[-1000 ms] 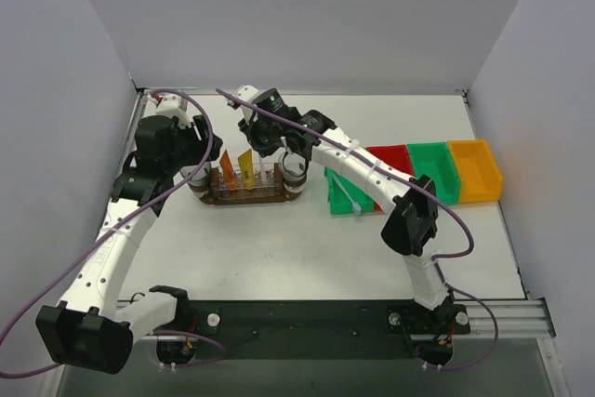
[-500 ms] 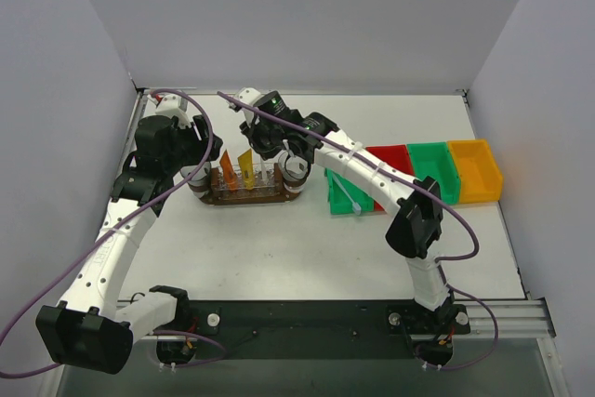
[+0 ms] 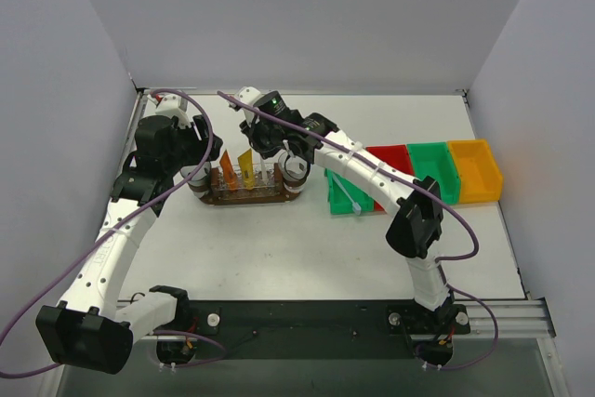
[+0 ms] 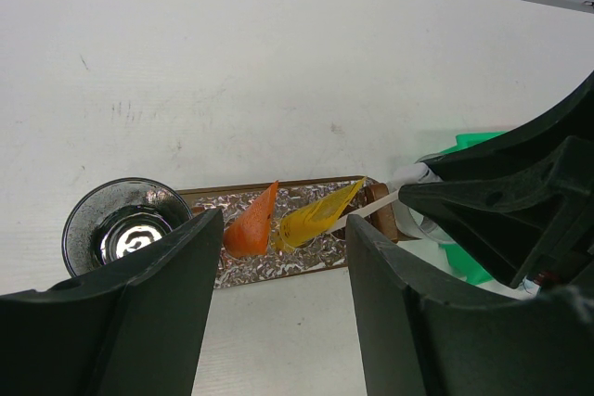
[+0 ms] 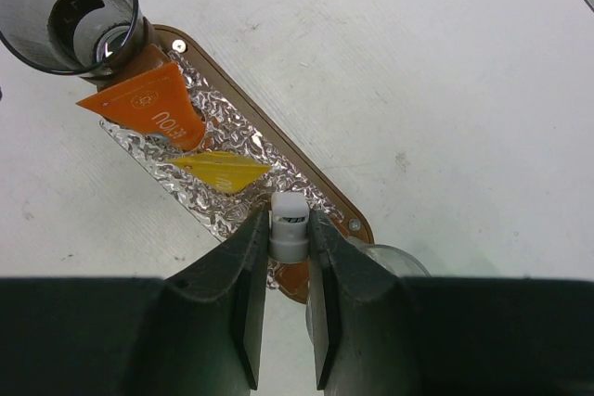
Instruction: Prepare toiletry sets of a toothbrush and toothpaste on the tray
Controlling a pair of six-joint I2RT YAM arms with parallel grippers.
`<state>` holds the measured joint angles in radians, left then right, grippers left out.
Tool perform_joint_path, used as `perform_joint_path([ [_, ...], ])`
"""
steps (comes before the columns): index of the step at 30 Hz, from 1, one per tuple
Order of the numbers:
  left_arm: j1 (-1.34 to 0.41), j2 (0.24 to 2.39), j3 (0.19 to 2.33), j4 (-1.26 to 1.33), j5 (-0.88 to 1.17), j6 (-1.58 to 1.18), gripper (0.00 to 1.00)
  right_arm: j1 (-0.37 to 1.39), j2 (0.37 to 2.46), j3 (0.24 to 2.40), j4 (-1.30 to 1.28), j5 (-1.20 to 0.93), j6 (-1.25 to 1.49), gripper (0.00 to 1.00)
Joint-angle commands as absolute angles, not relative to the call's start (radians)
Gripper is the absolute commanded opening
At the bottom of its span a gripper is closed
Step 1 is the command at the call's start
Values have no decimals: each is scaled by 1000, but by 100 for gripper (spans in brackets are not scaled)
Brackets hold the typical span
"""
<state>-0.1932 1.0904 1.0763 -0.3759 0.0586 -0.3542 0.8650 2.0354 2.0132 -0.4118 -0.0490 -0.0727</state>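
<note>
The brown oval tray (image 3: 244, 198), lined with crinkled foil (image 5: 190, 194), lies left of the table's middle. An orange toothpaste tube (image 3: 226, 171) and a yellow one (image 3: 246, 165) stand tilted on it; both also show in the right wrist view, orange (image 5: 148, 107) and yellow (image 5: 223, 171). My right gripper (image 5: 289, 229) is shut on the end of a white toothbrush (image 5: 289, 217), held upright over the tray's right part (image 3: 270, 155). My left gripper (image 4: 283, 234) is open and empty, hovering by the tray's left end (image 3: 184, 151).
Clear cups stand at the tray's two ends: left (image 3: 198, 178) and right (image 3: 295, 170). A green bin (image 3: 348, 195) holding a white toothbrush sits right of the tray. Red (image 3: 390, 159), green (image 3: 433, 170) and yellow (image 3: 474, 170) bins stand further right.
My right gripper has shifted slightly with the toothbrush over the tray's right part. The left arm has not moved.
</note>
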Motion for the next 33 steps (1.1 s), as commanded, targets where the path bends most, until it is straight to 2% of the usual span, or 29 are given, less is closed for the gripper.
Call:
perform_joint_path([
  [1, -189, 1077, 1095, -367, 60, -347, 65, 871, 1965, 1990, -367, -21, -60, 0],
  [33, -192, 1083, 1097, -362, 69, -350, 65, 862, 1921, 1905, -273, -20, -23, 0],
])
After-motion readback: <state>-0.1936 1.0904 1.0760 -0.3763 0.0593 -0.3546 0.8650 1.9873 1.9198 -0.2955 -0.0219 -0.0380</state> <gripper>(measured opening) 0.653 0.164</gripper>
